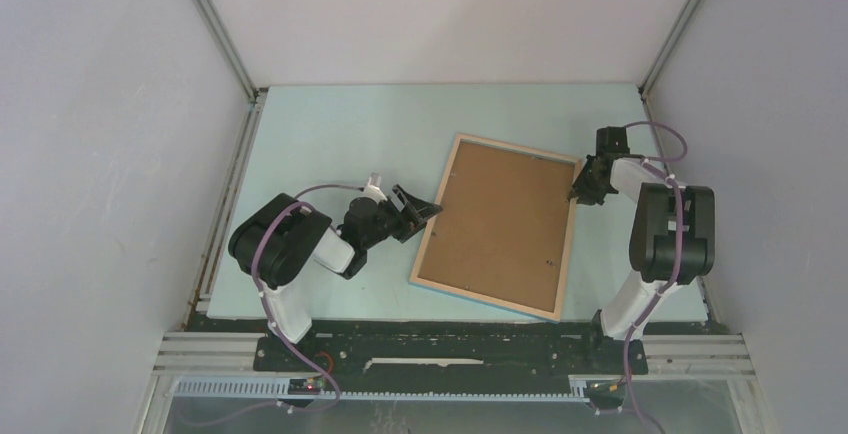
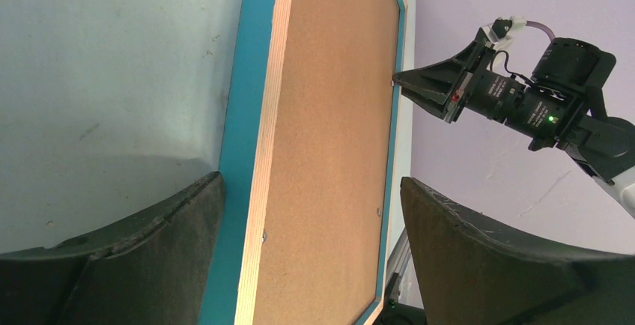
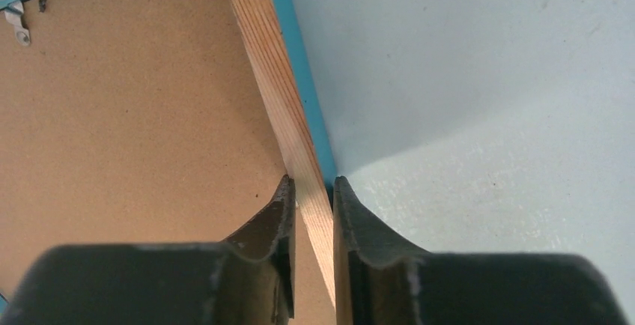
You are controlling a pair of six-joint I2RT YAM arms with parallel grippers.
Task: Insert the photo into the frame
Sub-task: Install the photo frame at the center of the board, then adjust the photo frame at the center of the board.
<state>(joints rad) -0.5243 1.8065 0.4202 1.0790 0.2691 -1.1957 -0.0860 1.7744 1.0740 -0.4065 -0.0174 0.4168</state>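
The frame (image 1: pixel 563 254) lies back side up on the table, light wood rim with a blue edge, and a brown backing board (image 1: pixel 500 224) fills it. The photo is not in view. My right gripper (image 1: pixel 577 192) is shut on the frame's right rail, which the right wrist view shows (image 3: pixel 269 85) pinched between its jaws (image 3: pixel 313 186). My left gripper (image 1: pixel 425 211) is open and empty just off the frame's left rail. In the left wrist view, its jaws (image 2: pixel 311 183) span the rail (image 2: pixel 262 175) and the board (image 2: pixel 329 138) without touching them.
The pale green table (image 1: pixel 330 134) is enclosed by white walls on three sides. A metal clip (image 3: pixel 16 22) sits at the board's edge. The right gripper (image 2: pixel 397 81) shows in the left wrist view at the frame's far rail.
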